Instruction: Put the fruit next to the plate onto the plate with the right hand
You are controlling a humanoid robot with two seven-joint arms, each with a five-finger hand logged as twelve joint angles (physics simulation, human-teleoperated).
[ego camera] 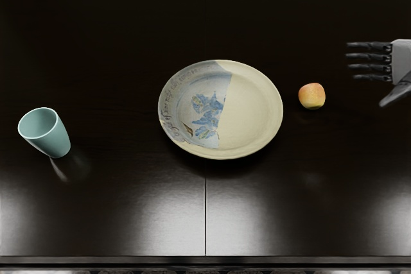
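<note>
A small yellow-red fruit (311, 95) lies on the dark table just right of the plate (257, 104), not touching it. The plate is cream with a blue pattern on its left half, and nothing lies on it. My right hand (376, 68) comes in at the right edge, a little above and to the right of the fruit. Its fingers are stretched out straight toward the left, the thumb hangs below, and it holds nothing. A clear gap separates it from the fruit.
A pale teal cup (45, 132) stands tilted at the far left of the table. The table's front edge (205, 258) runs along the bottom of the view.
</note>
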